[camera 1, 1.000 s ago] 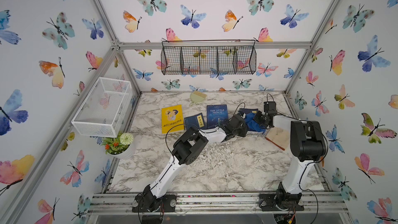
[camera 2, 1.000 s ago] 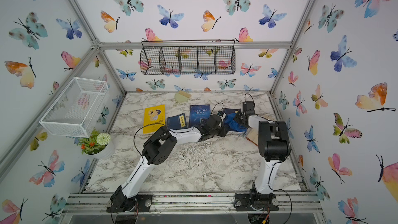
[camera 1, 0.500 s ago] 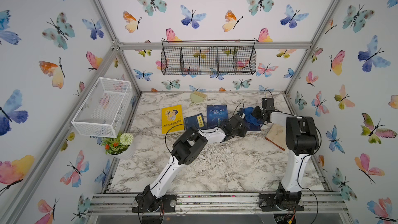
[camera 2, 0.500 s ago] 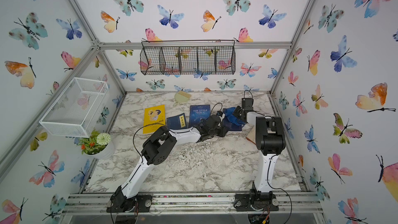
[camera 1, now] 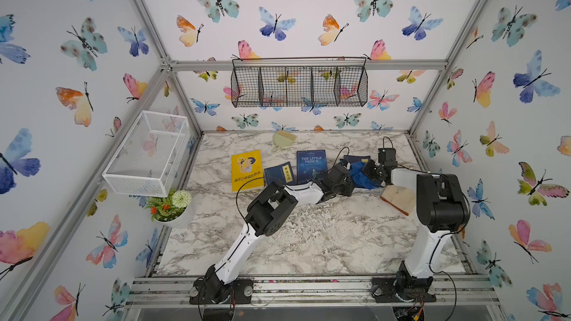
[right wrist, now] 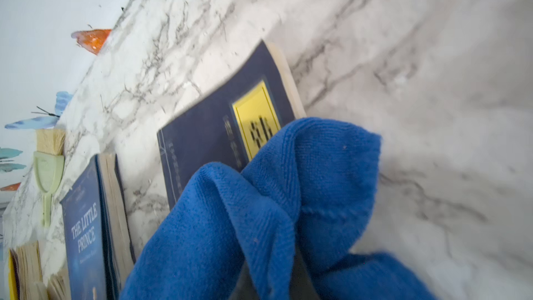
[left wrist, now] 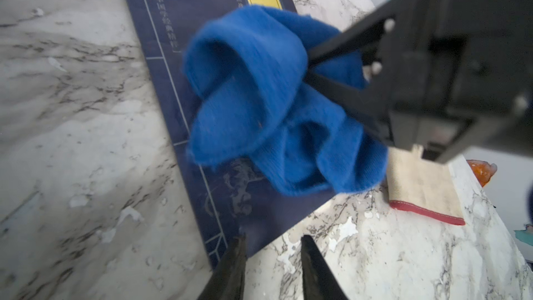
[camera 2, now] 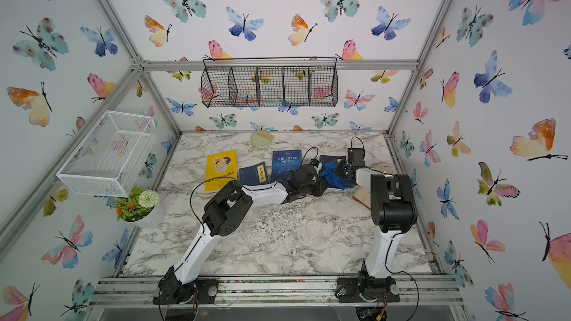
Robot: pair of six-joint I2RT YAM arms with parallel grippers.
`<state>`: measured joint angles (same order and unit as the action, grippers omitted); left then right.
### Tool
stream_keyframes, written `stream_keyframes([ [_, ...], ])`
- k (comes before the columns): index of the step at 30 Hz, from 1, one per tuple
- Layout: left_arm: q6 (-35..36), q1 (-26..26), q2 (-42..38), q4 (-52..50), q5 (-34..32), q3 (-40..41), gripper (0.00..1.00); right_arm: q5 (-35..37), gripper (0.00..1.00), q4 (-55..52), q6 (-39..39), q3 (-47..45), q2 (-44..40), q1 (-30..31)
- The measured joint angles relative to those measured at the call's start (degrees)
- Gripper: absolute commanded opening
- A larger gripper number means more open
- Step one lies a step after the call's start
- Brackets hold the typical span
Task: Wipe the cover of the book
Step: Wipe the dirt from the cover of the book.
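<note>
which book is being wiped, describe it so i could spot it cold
On the marble table, four books lie in a row below the black wire basket. Take the one at the end nearest the right arm, beside The Little Prince. Only this dark blue book has a bunched blue cloth lying on it.

Near half of the marble tabletop (camera 1: 324, 242) lies open — books (camera 1: 311, 166) (green brush (camera 1: 283, 140) behind) line the far half.
</note>
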<state>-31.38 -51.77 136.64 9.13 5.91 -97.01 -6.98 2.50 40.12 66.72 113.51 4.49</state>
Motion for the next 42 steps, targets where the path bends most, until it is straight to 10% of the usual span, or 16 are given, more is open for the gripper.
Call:
stream_keyframes([
  [9, -0.92, -0.11, -1.22, -0.04, 1.07, 2.93, 0.33, -0.44, 0.04, -1.6, 0.68, 13.88, 9.81, 0.35],
  [23, -1.05, -0.11, -1.7, -0.66, 1.7, 3.08, 0.34, -0.33, 0.04, 1.99, -0.98, -8.87, -6.38, 2.08],
  [35, -0.66, -0.09, -3.1, -4.28, 1.22, 3.17, 0.36, 0.0, 0.04, -5.68, -0.92, 13.25, 8.02, 2.25],
  [42, 0.37, -0.02, -3.41, -7.82, -0.24, 1.81, 0.38, -0.15, 0.04, -3.28, -0.92, 10.75, 7.17, 2.25],
])
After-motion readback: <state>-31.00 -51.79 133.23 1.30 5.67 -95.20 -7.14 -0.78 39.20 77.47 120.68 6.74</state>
